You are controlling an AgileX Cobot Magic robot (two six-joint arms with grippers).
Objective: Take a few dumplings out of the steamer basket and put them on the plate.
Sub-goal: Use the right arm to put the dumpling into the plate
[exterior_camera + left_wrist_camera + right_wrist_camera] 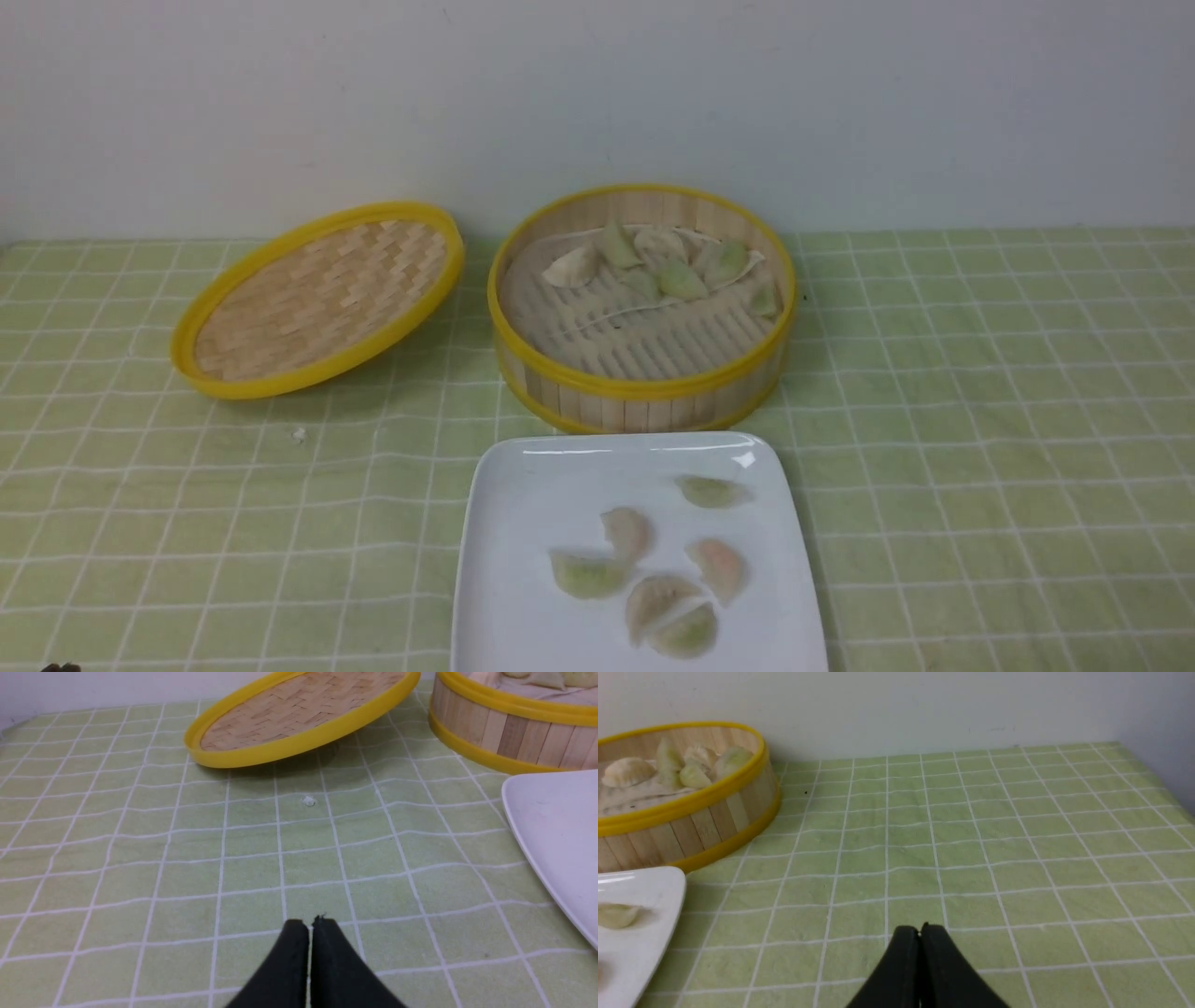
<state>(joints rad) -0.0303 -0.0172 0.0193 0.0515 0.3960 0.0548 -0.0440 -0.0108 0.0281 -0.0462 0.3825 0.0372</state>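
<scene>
The steamer basket [644, 387] stands at the back centre with several dumplings [681, 280] on a cloth liner at its far side. It also shows in the left wrist view [509, 730] and the right wrist view [691, 821]. The white plate [523, 523] lies in front of the basket with several dumplings [719, 567] on it. My left gripper [310, 924] is shut and empty over the cloth, left of the plate [556, 826]. My right gripper [920, 928] is shut and empty over the cloth, right of the plate [640, 886]. Neither gripper shows in the front view.
The shallow woven lid [317, 299] leans tilted at the back left, also in the left wrist view [303, 714]. A small white crumb [299, 433] lies on the green checked tablecloth [980, 420]. A white wall stands behind.
</scene>
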